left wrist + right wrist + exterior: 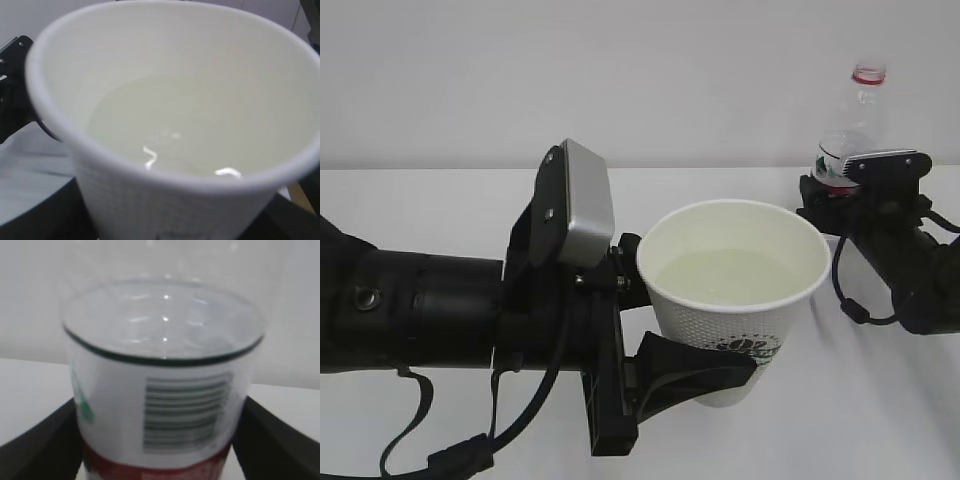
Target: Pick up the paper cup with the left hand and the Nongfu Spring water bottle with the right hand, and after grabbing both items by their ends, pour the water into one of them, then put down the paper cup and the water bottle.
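Observation:
The white dimpled paper cup (735, 310) (165, 65) stands upright, with pale water (735, 275) (185, 130) filling its lower part. My left gripper (720, 352) (165, 222) is shut on the cup's lower wall; one black finger (700, 375) crosses below the green logo. At the back right the clear Nongfu Spring water bottle (857, 120) (160, 390) stands upright and capless, with a red neck ring. My right gripper (850, 185) (160, 440) is open around it at the label, with its black fingers (45, 445) on both sides.
A white table (880, 400) runs back to a plain white wall. My left arm fills the lower left of the exterior view, with a cable hanging below it. A black cable (850, 300) loops down from my right wrist.

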You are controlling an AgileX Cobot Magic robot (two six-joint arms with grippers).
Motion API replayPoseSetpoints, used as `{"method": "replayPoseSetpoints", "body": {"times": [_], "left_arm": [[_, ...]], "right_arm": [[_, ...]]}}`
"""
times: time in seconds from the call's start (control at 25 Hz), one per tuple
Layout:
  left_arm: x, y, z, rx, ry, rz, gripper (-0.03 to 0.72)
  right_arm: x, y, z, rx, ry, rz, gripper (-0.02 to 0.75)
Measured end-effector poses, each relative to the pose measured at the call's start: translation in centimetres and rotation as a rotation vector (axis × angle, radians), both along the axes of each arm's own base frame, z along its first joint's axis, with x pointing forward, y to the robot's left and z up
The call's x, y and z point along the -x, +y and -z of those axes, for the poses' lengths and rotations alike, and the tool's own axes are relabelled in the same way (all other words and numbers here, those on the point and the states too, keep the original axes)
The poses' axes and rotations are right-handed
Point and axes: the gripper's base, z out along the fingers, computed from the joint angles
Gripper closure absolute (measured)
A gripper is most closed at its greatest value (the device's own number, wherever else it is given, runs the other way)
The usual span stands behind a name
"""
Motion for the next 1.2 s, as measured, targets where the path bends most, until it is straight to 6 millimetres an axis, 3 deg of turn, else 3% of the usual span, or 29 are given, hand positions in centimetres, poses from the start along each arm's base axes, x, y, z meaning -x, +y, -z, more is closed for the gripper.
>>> {"method": "replayPoseSetpoints", "body": {"times": [0.44,0.6,1.2], "left_arm": [[0.0,0.0,0.0,0.001,0.001,-0.002,0.188],[0.0,0.0,0.0,0.002,0.002,-0.003,0.188],[-0.1,0.0,-0.1,0.007,0.005,-0.008,0.188]], "right_arm": [[0.1,0.0,0.0,-0.008,-0.001,0.001,0.073],[0.6,-0.1,-1.3,-0.018,-0.019,0.002,0.074],[5.9,-0.4,-4.5,-0.029,-0.002,0.001,0.076]]}}
